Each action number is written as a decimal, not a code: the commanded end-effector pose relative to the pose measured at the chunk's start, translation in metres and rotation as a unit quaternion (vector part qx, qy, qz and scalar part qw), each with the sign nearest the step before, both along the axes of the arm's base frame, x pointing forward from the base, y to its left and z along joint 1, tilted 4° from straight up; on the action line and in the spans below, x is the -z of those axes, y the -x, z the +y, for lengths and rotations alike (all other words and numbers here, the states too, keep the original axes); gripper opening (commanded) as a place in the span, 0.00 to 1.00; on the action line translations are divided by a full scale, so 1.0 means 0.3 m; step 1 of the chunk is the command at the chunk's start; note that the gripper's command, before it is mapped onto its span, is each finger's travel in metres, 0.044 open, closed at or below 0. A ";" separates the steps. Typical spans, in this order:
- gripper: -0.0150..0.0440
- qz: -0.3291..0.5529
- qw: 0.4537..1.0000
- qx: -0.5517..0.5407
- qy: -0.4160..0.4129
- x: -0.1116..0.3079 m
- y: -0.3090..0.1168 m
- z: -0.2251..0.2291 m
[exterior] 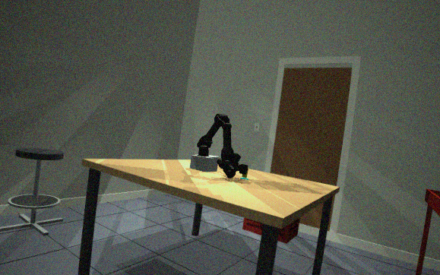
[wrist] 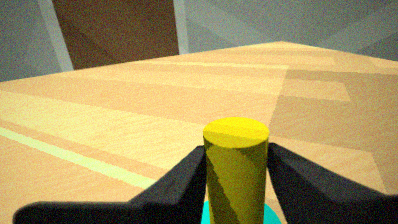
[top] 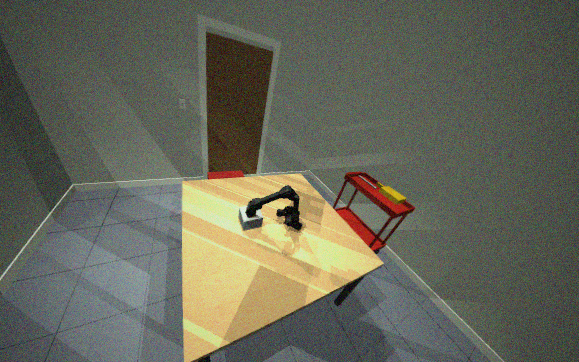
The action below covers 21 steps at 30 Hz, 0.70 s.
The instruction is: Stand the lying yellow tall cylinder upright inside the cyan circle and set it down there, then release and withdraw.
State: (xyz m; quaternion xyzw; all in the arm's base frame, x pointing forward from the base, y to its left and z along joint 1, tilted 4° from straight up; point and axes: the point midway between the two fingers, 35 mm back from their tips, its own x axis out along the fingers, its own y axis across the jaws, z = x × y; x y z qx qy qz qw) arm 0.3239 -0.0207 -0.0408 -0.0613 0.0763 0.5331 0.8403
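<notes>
The yellow tall cylinder [wrist: 236, 175] [exterior: 245, 175] stands about upright between the fingers, its round top facing up in the wrist view. My gripper [wrist: 235, 151] [exterior: 245, 171] is shut on it, one dark finger on each side near its top. The cyan circle [wrist: 272, 217] [exterior: 244, 178] shows on both sides of the cylinder's lower part in the wrist view, and directly below it in the exterior view. The cylinder's foot is out of the wrist view, and I cannot tell whether it touches the table. In the top view the arm hides both cylinder and circle.
The wooden table [top: 218, 270] [exterior: 219, 190] [wrist: 125, 105] carries the arm's grey base block [top: 251, 220] [exterior: 204, 163]. A red cart [top: 363, 230] stands beyond the table's edge, and a stool [exterior: 39, 153] stands off to the left in the exterior view.
</notes>
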 end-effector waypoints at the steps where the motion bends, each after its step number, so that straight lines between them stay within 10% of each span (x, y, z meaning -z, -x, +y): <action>1: 0.43 -0.002 1.000 -0.001 0.004 0.005 -0.006 -0.004; 6: 0.43 -0.002 1.000 -0.001 0.004 0.005 -0.006 -0.004; 17: 0.92 -0.002 1.000 -0.001 0.004 0.005 -0.006 -0.004; 21: 0.93 -0.002 1.000 -0.001 0.004 0.005 -0.006 -0.004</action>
